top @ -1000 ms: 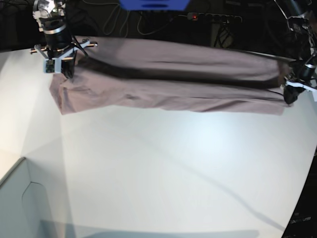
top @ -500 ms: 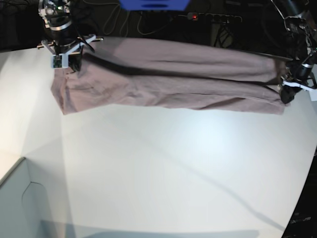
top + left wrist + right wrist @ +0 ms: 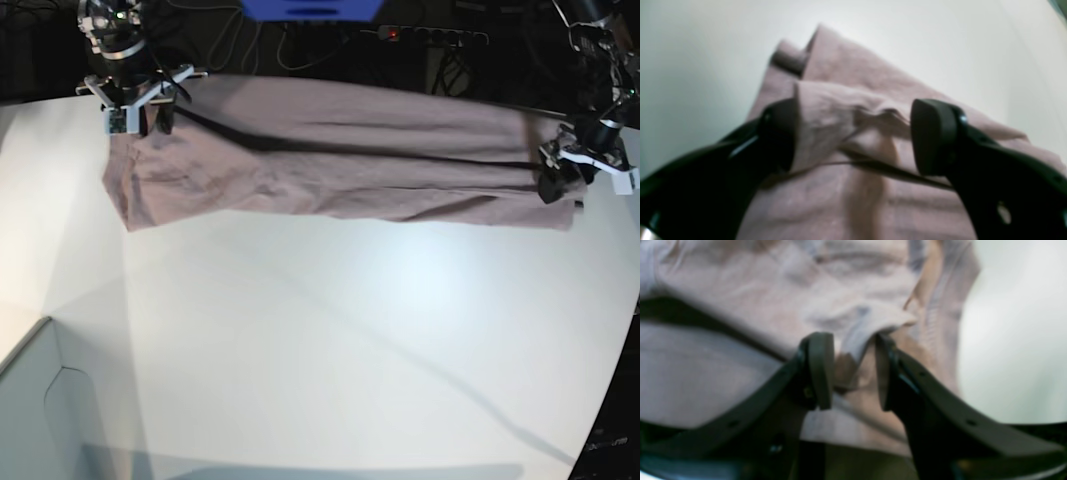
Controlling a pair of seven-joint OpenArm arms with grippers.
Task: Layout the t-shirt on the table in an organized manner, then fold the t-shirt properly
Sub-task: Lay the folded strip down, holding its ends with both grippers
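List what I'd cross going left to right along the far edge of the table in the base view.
Bare table → right hand at the shirt's corner → t-shirt stretched in a long folded band → left hand at the opposite end.

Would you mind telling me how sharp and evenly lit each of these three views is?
Left wrist view: soft focus throughout, the t-shirt and the left pincer blurred. Right wrist view: blurrier still, the cloth smeared around the right pincer. Base view: sharpest, though bowed by a wide lens, with a bright glare patch on the table and a dark background.
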